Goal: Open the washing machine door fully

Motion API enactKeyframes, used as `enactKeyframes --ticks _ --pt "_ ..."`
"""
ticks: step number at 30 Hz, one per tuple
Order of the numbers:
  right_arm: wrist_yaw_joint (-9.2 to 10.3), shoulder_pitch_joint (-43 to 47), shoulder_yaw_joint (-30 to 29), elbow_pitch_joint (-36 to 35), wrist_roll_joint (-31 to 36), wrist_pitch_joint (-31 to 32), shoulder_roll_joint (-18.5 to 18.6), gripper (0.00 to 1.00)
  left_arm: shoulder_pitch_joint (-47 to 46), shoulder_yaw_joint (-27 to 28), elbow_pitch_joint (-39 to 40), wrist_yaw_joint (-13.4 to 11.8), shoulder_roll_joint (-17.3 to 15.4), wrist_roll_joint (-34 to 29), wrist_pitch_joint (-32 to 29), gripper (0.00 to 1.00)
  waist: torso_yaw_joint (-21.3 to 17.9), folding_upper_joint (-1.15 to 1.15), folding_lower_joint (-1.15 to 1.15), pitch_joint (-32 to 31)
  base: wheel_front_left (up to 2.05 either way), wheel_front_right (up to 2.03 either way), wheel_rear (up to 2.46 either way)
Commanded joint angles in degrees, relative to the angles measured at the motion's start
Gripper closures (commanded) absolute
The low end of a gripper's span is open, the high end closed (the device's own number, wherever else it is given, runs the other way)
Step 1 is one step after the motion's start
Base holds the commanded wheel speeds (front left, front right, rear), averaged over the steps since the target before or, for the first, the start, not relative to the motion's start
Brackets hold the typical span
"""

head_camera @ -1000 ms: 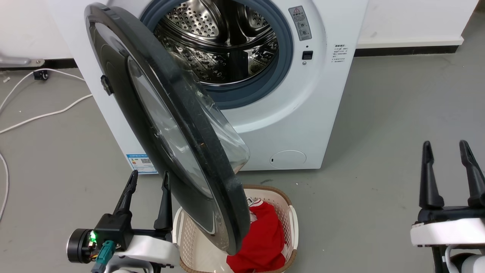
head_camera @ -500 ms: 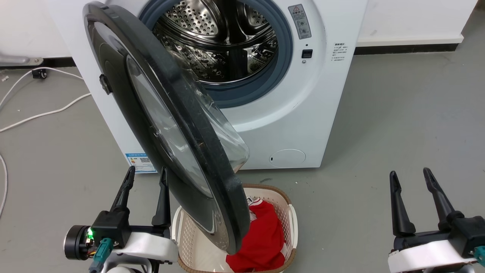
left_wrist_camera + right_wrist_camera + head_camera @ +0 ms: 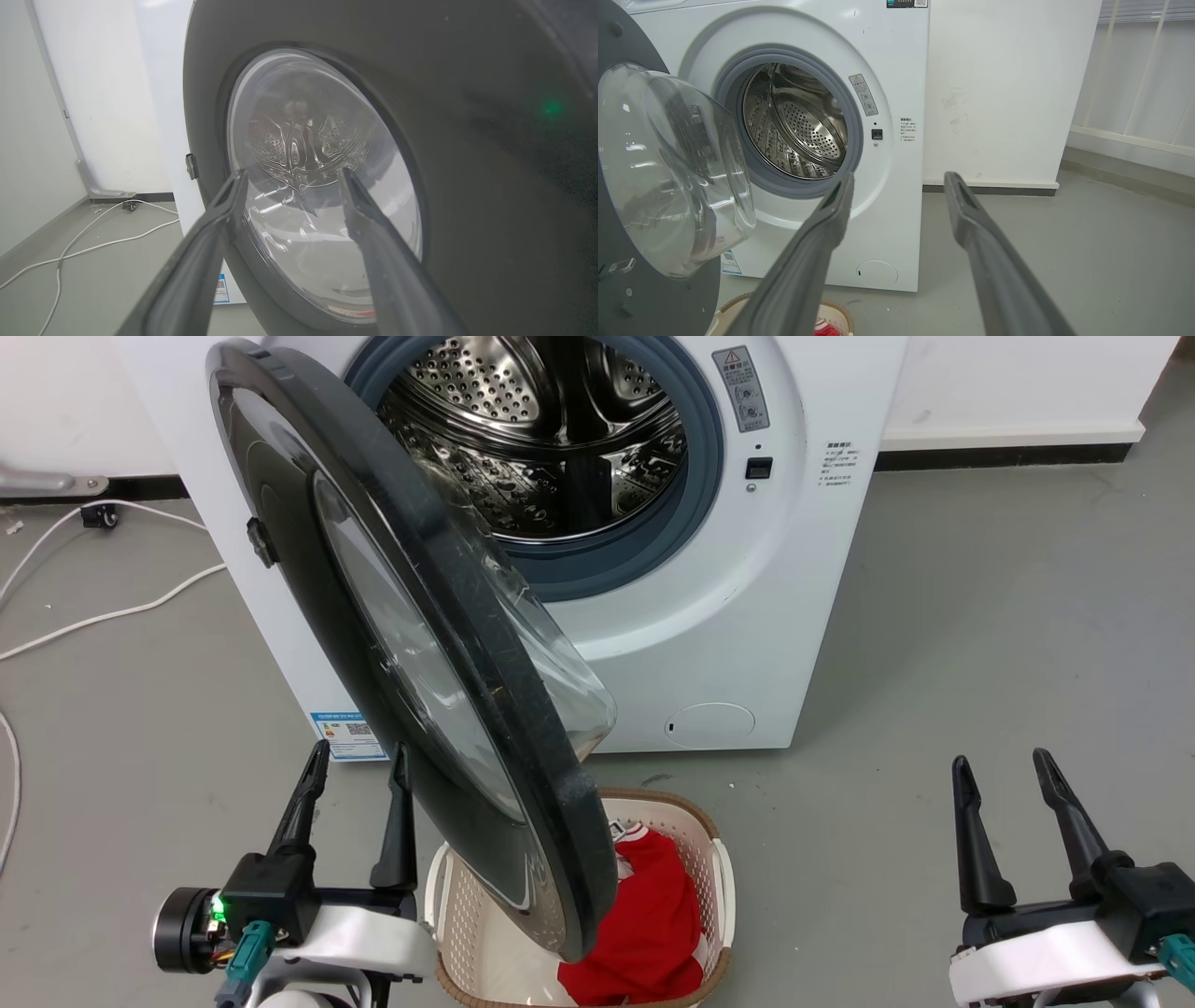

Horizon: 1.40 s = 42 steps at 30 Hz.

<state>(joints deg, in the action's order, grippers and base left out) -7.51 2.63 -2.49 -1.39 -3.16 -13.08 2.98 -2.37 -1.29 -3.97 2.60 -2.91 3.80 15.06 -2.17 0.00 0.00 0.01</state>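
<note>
The washing machine door (image 3: 420, 644) stands swung out from the washing machine (image 3: 747, 616), hinged on the machine's left side and turned at a slant to the head view, so the steel drum (image 3: 541, 429) and the blue-grey rubber ring (image 3: 695, 485) around it lie open to sight. The door's lower free edge hangs over a cream basket (image 3: 721, 882) on the floor, which holds a red cloth (image 3: 653, 924). The left gripper (image 3: 361, 751) sits just beside the door's outer face, low down on its left, with its two fingers spread apart and holding nothing. In the left wrist view the door's glass window lies right ahead between those fingers, but whether either finger touches the door cannot be told. The left forearm lies low at the bottom of the head view, fingers pointing up toward the machine's front and its blue label (image 3: 347, 735). The right gripper (image 3: 1000, 762) is well apart from the door, far to the right over bare grey floor (image 3: 980, 616), fingers likewise spread and empty, aimed at the machine's right front corner and the white wall (image 3: 994, 93). Left of the door there is open floor, crossed by a white cable (image 3: 112, 614) lying well clear of the gripper. The small round flap (image 3: 709, 726) shows low on the machine's front, right of the door's glass bulge.
</note>
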Motion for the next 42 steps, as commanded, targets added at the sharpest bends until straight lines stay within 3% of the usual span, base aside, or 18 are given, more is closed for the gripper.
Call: enactKeyframes --ticks 1,2,14,23,30,36,42 --pt "0.04 -0.6 0.2 0.2 -0.2 -0.2 -0.2 0.00 -0.6 0.3 0.7 -0.2 0.0 0.2 0.2 0.52 0.0 0.00 0.00 0.0 0.00 0.00 0.00" --pt "0.04 -0.6 0.2 0.3 -0.4 -0.3 -0.2 0.00 -0.5 0.3 0.8 -0.3 0.0 0.2 0.2 1.00 0.0 0.00 0.00 0.0 0.00 0.00 0.00" --pt "0.04 -0.7 0.2 0.7 -1.3 -0.5 -0.2 0.00 -1.5 0.8 4.5 -0.4 0.0 -0.7 0.2 1.00 0.0 0.00 0.00 -0.1 0.00 0.00 0.00" --pt "0.04 -0.6 -0.2 1.4 -1.6 -0.2 -0.2 0.00 -5.5 1.4 17.1 -2.1 -1.1 -3.3 0.2 1.00 0.2 0.00 0.00 -0.4 0.00 0.00 0.00" --pt "0.04 -0.2 -0.3 1.5 -1.8 -0.1 -0.2 0.00 -7.7 0.7 23.9 -1.9 -1.9 -4.2 0.2 1.00 0.1 0.00 0.00 -0.8 0.00 0.00 0.00" --pt "0.04 0.1 -0.5 1.4 -1.8 0.2 -0.2 0.00 -8.9 -2.4 29.5 -0.7 -1.9 -4.3 -1.1 1.00 0.0 0.00 0.00 -0.9 0.00 0.00 0.00" --pt "0.04 0.5 -0.8 1.1 -1.8 0.7 -0.2 0.00 -9.9 -9.3 33.2 1.2 -1.2 -3.3 -4.5 1.00 0.2 0.00 0.00 -0.9 0.00 0.00 0.00"
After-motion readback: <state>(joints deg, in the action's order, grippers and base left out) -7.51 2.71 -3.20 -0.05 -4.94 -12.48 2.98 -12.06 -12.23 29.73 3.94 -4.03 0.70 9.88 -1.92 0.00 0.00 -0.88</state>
